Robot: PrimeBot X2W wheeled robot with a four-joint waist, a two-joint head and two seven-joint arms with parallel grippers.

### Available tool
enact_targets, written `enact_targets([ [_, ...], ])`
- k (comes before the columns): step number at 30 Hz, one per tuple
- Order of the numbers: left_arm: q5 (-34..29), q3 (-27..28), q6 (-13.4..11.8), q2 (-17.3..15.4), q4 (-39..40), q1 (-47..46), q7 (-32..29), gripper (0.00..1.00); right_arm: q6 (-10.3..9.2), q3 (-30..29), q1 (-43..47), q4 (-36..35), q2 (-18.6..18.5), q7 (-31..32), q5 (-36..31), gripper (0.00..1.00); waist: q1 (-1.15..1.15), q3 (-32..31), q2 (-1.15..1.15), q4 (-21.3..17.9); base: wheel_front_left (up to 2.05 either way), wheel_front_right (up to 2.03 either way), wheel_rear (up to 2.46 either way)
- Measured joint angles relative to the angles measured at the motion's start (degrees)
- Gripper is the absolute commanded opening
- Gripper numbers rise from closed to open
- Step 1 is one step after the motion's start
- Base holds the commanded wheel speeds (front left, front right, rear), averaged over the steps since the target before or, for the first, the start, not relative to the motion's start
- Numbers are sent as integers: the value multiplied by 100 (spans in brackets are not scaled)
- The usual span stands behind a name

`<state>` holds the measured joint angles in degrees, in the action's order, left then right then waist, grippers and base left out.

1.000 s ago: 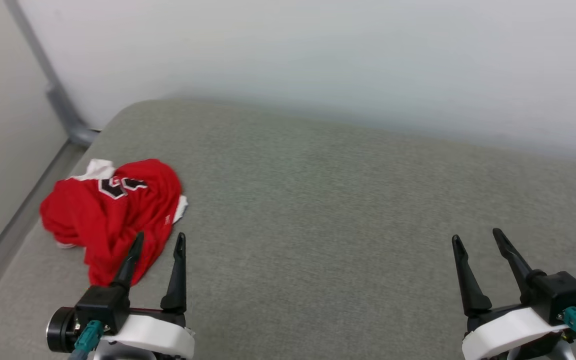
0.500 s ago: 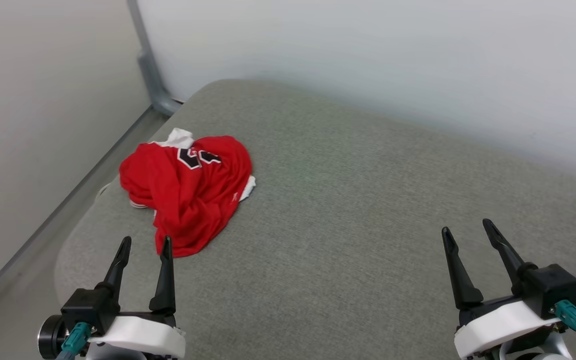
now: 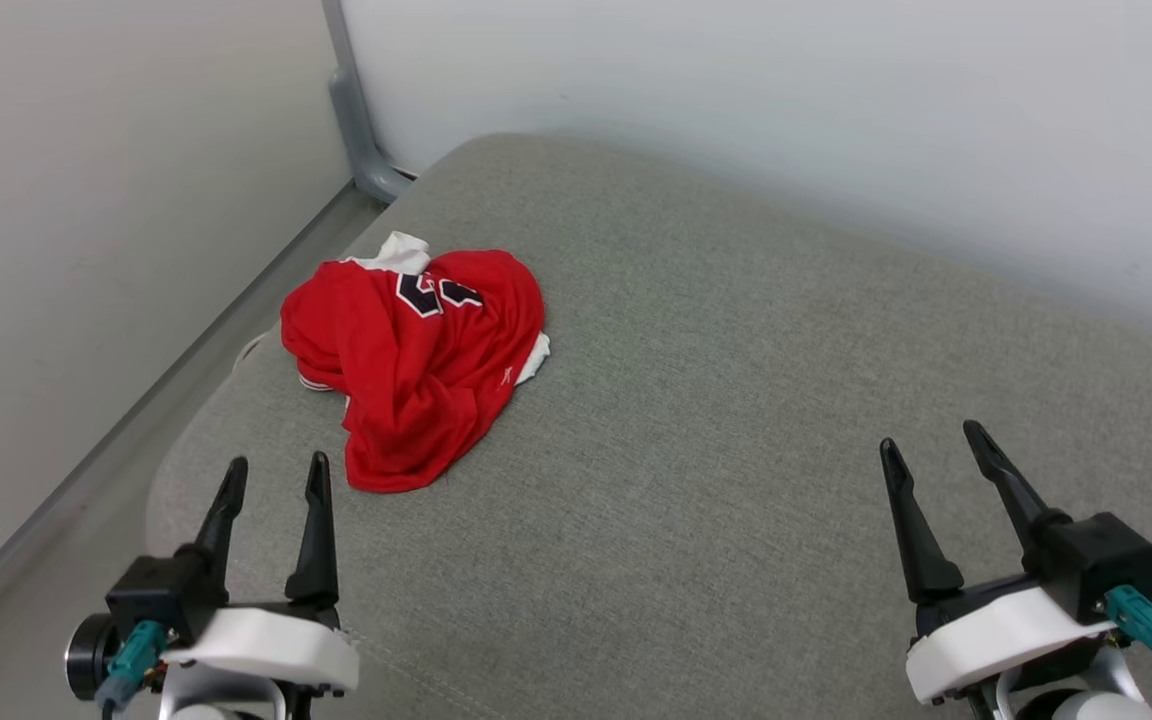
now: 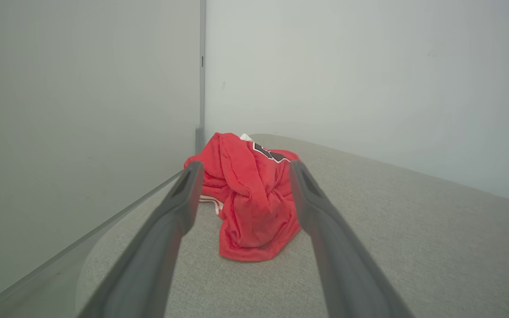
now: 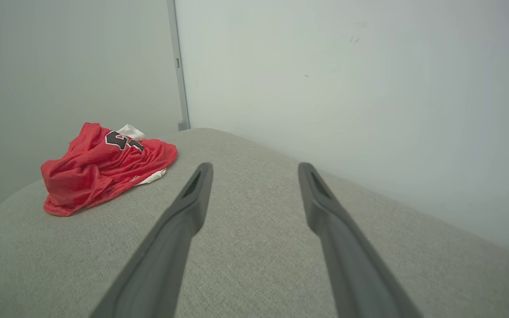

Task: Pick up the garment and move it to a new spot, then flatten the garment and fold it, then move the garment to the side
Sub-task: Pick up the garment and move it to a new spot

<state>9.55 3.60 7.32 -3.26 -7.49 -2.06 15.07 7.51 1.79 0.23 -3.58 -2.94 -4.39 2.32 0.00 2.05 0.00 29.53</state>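
I find nothing done: the shirt (image 3: 423,362) lies crumpled and untouched, left gripper (image 3: 275,475) and right gripper (image 3: 926,446) spread, empty; everything remains.

A bare, lab-like room: plain white walls (image 3: 736,100), a grey corner post (image 3: 349,110), a grey upholstered cushion (image 3: 736,400).

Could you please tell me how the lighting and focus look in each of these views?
Head view: soft, even light, no glare, shirt sharp with hardly any shadow. Left wrist view: near fingers blurred, shirt fairly clear. Right wrist view: fingers soft too.
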Motion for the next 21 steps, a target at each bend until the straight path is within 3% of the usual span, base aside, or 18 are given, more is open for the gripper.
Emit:
enact_targets([
  [4, 98, 76, 2, -45, -259, -387, 0, 100, 0, -32, -113, -118, 1, 123, -189, 100, 0, 194, 0, -80, 0, 0, 0],
  [10, 531, 193, 8, -403, -1121, -1703, -326, 100, 0, -48, -343, -372, -22, 330, -449, 100, 0, 679, 0, -316, 0, 0, 0],
  [15, 1059, 82, 8, -869, -1680, -2702, -1201, 100, 0, -63, -574, -536, -143, 446, -608, 100, 1, 1098, 0, -543, 0, 0, 0],
  [21, 1748, -83, 8, -1534, -2460, -3570, -2702, 100, 0, -52, -856, -655, -200, 501, -645, 100, 1, 1614, 0, -872, 0, 0, 0],
])
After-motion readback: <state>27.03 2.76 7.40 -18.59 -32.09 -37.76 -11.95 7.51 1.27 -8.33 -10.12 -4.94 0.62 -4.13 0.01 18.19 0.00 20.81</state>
